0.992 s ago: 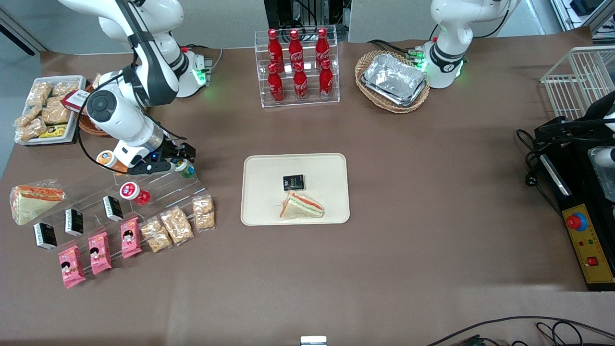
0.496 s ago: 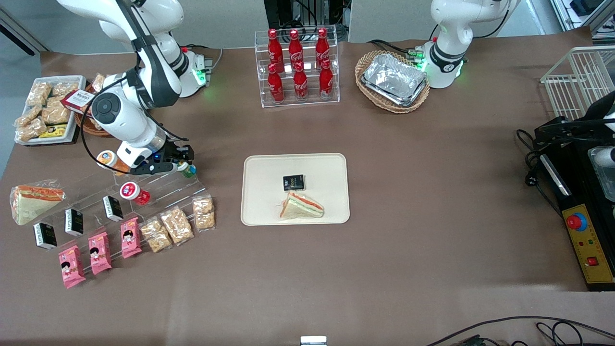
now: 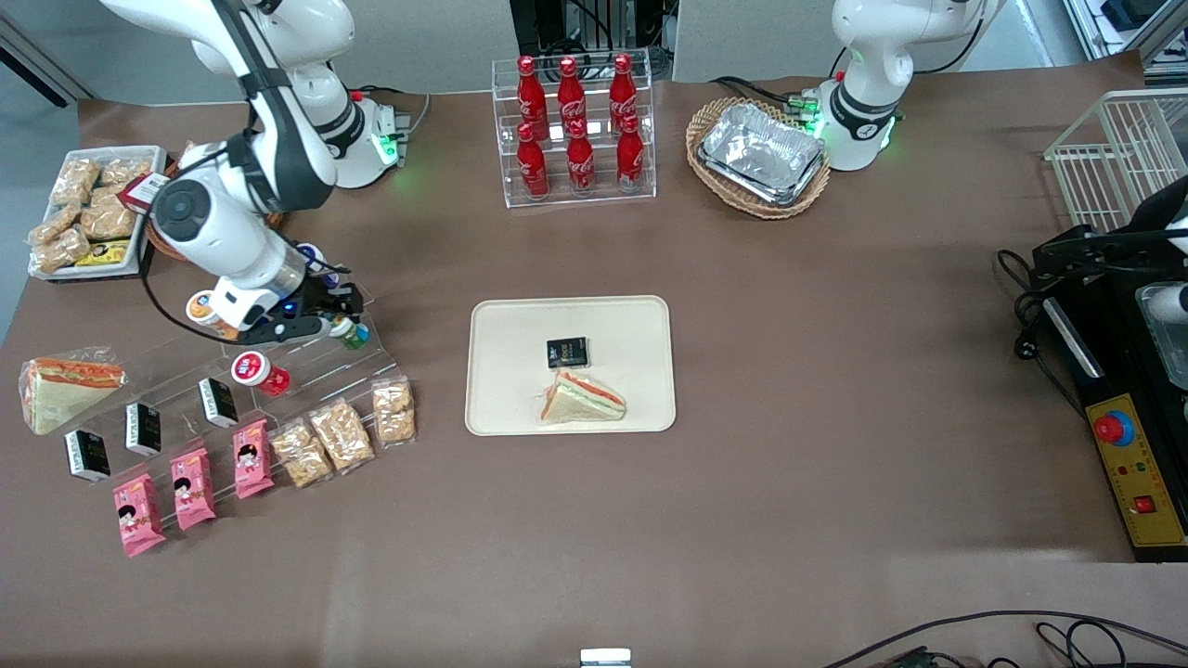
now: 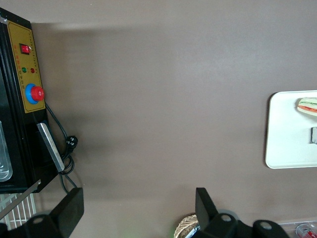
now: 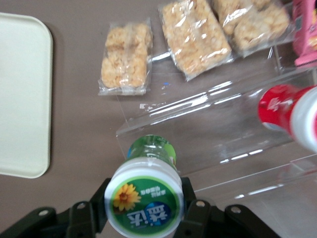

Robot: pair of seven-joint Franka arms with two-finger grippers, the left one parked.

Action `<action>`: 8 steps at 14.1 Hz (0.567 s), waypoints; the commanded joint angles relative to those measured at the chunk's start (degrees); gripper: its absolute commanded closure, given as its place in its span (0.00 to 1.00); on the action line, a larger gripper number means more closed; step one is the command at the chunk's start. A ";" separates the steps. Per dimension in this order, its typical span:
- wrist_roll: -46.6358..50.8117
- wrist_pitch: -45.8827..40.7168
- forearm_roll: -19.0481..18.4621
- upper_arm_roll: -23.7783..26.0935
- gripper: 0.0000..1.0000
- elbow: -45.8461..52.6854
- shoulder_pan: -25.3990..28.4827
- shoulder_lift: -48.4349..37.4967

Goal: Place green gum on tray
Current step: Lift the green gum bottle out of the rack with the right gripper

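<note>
Change: the claw (image 3: 336, 324) has closed on the green gum over the clear stepped rack (image 3: 306, 357), compared with half a second ago.
Meaning: the pick-up is looking done; the carry to the tray (image 3: 631, 320) is probably coming next.
Claw: it is closed on the bottle (image 5: 146, 198), a finger (image 5: 195, 210) pressing each side under the lid.
Gum position: it is sitting between the fingers, over the rack's upper step, well apart from the tray, which is already holding a sandwich (image 3: 582, 398).

Probably a robotics lab: emergency-stop control box (image 3: 1137, 468) beside staged snacks.
</note>
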 commanded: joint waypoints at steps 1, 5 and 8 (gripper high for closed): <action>-2.41 -14.09 0.17 -0.23 0.60 12.48 -1.47 0.77; -4.87 -29.38 0.16 -1.81 0.60 27.68 -2.01 2.80; -5.13 -38.97 0.25 -2.43 0.60 37.18 -2.35 2.98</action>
